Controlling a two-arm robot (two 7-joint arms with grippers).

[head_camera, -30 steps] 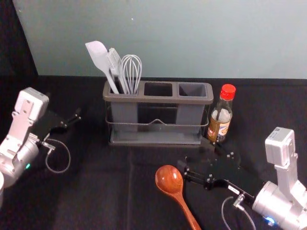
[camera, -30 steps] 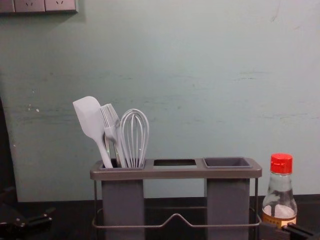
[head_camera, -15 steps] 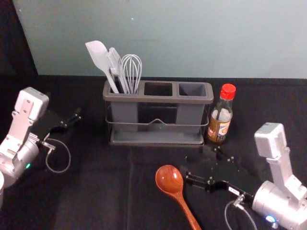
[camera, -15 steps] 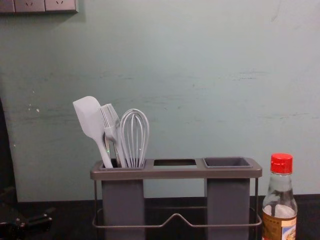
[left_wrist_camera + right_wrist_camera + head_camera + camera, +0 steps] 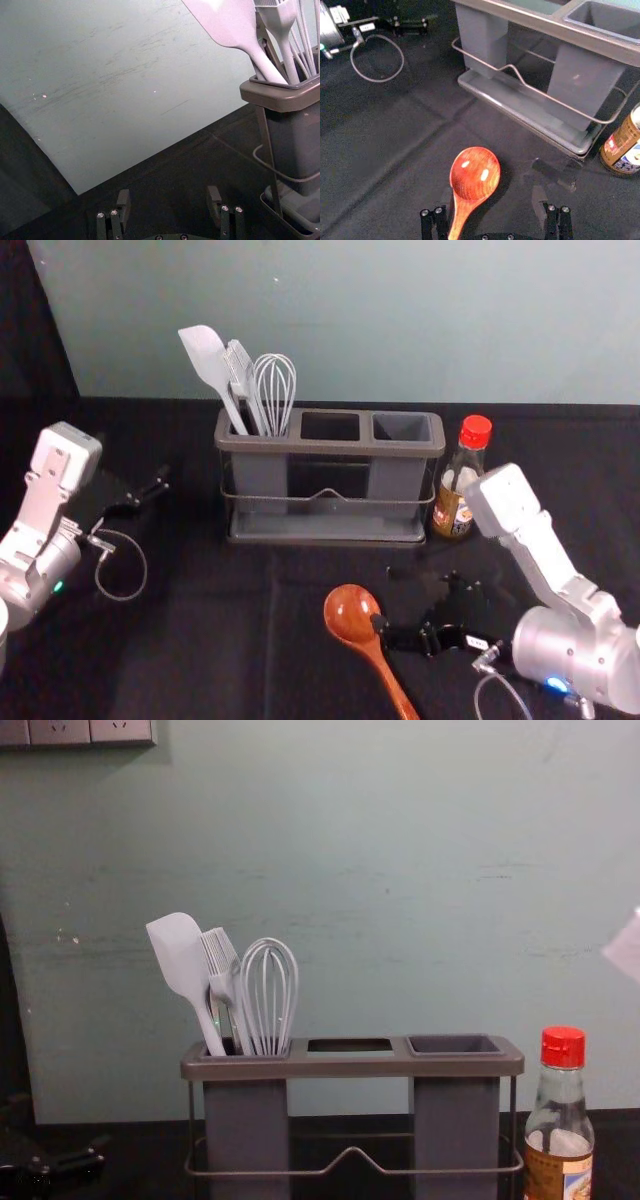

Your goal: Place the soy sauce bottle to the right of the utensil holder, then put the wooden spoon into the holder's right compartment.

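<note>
Well — utensils (image 5: pixel 207 355) in left compartment (image 5: pixel 258 480), right tool (image 5: pixel 386 597) by spoon (image 5: pixel 352 614)

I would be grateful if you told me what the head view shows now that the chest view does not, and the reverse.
Head view: a glossy reddish-brown wooden spoon on black cloth, the open right gripper at its neck, and the holder's grey bottom tray.

Chest view: a wall socket panel, upper left.

Both: the grey three-compartment utensil holder, with a white spatula, brush and whisk in its left compartment; the red-capped glass soy sauce bottle at its right; the left gripper, parked left.
</note>
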